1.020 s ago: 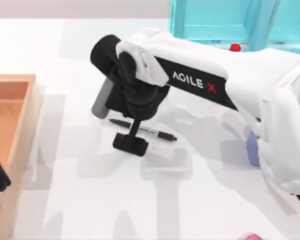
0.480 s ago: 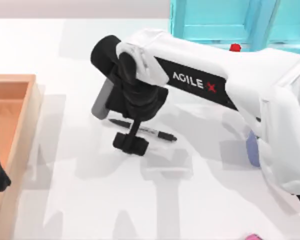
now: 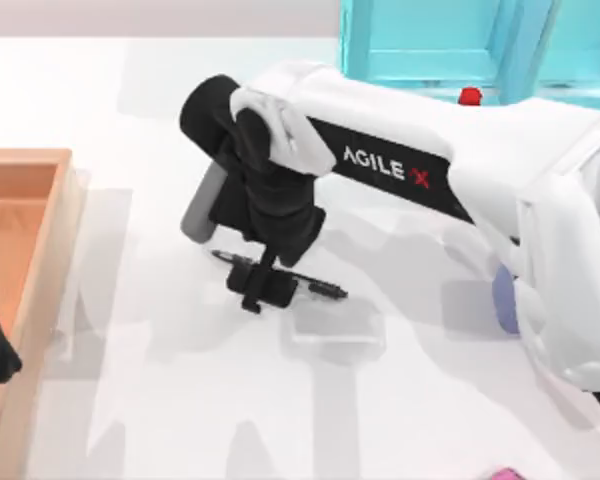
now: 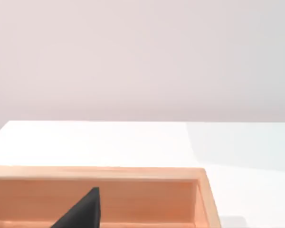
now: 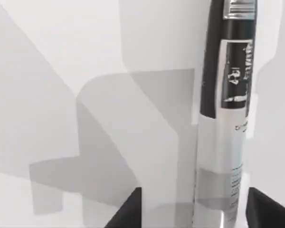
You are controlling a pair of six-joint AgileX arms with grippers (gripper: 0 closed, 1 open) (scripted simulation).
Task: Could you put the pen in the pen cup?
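White table [image 3: 180, 400], wooden tray [image 3: 40, 250] at its left edge. Item: pen [image 3: 320, 289], laid flat near the table's middle, straddled by the right gripper [image 3: 264, 292]; fingers [image 5: 128, 213] are set apart either side of the barrel, grip unconfirmed. Pen cup [image 3: 504, 300] is partly hidden under the right arm. Left gripper [image 4: 80, 213] is parked over the tray.

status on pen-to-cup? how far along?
Early. Done: the right gripper is down over the thin black marker pen with the white label. In hand: the right wrist view shows the pen between open fingers, lying on the white table. Left: close, lift, carry to the periwinkle cup.
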